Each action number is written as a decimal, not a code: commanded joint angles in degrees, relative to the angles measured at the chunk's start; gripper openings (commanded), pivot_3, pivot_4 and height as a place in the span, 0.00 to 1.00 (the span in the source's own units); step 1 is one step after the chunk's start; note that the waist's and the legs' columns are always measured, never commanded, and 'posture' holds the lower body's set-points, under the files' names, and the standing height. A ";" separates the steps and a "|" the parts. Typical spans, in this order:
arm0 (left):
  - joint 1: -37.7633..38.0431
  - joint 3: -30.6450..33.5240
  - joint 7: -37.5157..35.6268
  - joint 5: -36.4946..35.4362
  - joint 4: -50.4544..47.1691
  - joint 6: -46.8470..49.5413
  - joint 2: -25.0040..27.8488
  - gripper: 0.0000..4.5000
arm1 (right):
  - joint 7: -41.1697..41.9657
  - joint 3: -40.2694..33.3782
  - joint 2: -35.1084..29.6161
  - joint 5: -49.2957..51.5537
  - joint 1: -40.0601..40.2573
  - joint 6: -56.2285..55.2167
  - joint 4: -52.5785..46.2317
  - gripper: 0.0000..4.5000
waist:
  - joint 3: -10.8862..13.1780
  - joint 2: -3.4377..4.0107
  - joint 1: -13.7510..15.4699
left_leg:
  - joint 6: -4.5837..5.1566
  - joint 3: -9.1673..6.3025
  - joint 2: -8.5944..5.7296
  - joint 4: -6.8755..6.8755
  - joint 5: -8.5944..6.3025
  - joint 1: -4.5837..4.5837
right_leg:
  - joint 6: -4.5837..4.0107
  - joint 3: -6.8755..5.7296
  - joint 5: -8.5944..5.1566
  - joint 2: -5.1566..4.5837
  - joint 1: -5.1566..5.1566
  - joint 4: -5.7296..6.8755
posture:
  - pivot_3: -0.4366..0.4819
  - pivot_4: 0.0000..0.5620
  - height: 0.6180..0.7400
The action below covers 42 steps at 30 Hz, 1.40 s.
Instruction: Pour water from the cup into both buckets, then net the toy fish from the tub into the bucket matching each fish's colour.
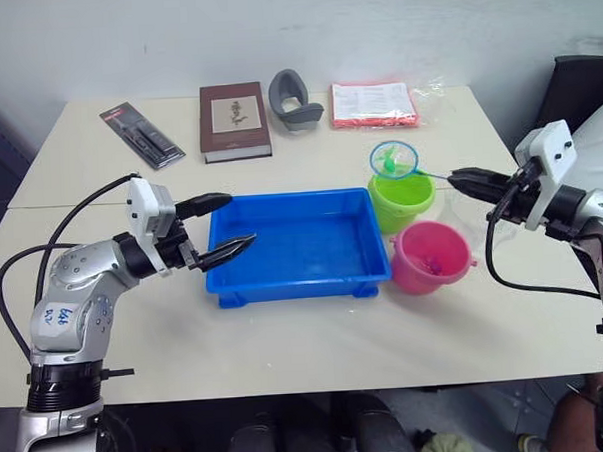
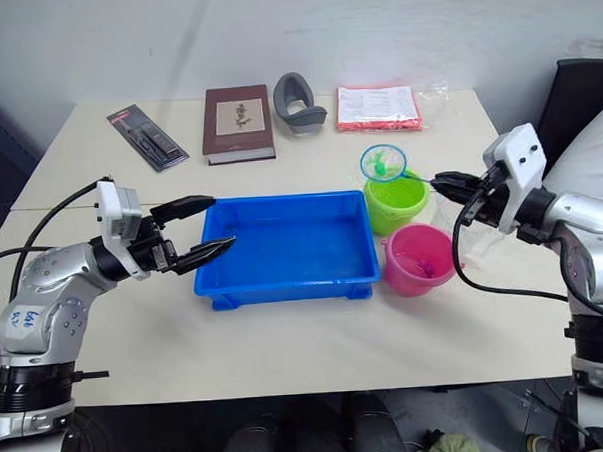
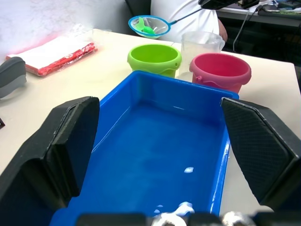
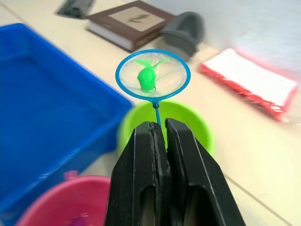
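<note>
The blue tub [image 1: 296,283] lies mid-table with shallow water in it. My left gripper [image 1: 241,219] stands open at the tub's left end, its fingers well above the rim. To the right of the tub stand the lime green bucket [image 1: 401,204] and, nearer me, the pink bucket [image 1: 431,252], which has a small magenta shape inside. My right gripper [image 1: 454,177] is shut on the thin handle of the net [image 4: 153,76]. The hoop hangs just above the far rim of the green bucket. A green toy fish [image 4: 146,78] lies in the mesh. The clear cup [image 3: 201,43] stands behind the pink bucket.
Along the far edge of the table lie a black blister pack [image 1: 142,135], a brown book [image 1: 234,121], a grey curved object [image 1: 294,101] and a red and white packet [image 1: 373,104]. A dark chair [image 1: 581,84] stands at the right. A person in white [image 3: 188,19] sits at the right end of the table.
</note>
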 commanded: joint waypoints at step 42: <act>-1.05 -0.03 1.88 2.31 -0.44 -5.06 -1.37 0.98 | -25.63 14.18 -9.28 -40.40 -1.40 -59.48 21.15 0.00 | 0.00 0.00 -0.37 | -0.13 0.05 0.02 0.05 0.10 0.06 | -0.01 0.07 -0.01 0.03 0.01 0.01 | 0.48 0.27 1.00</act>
